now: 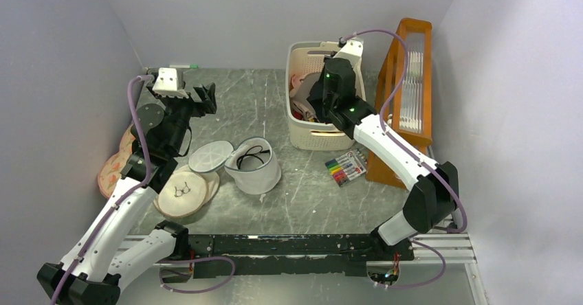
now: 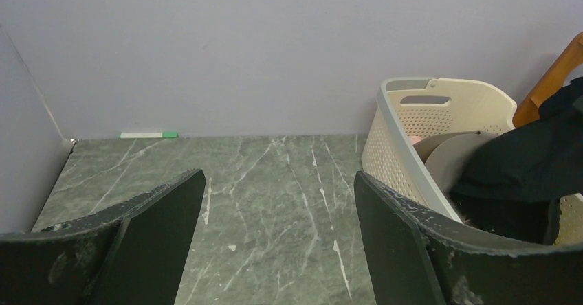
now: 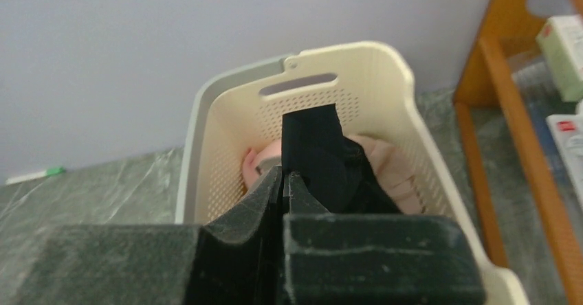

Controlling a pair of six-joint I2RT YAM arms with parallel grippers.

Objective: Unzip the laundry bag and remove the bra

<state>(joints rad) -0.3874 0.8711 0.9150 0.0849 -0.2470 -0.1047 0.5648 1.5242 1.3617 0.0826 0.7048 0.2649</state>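
The laundry bag (image 1: 256, 169), a white mesh drum, stands with its mouth open in the middle of the table, and a thin dark loop shows inside it. My right gripper (image 3: 285, 174) is shut on the bra (image 3: 317, 155), a piece of black fabric that hangs from the fingertips into the cream basket (image 3: 206, 119). In the top view this gripper (image 1: 331, 64) hovers over the basket (image 1: 309, 139). My left gripper (image 1: 204, 99) is raised at the back left, away from the bag. Its fingers (image 2: 280, 176) are open with only bare table between them.
A wooden rack (image 1: 412, 78) stands right of the basket, with a pack of markers (image 1: 346, 167) at its foot. Round cream pads (image 1: 182, 194) and a round mesh lid (image 1: 210, 155) lie left of the bag. Pink patterned pads (image 1: 113, 167) lie by the left wall.
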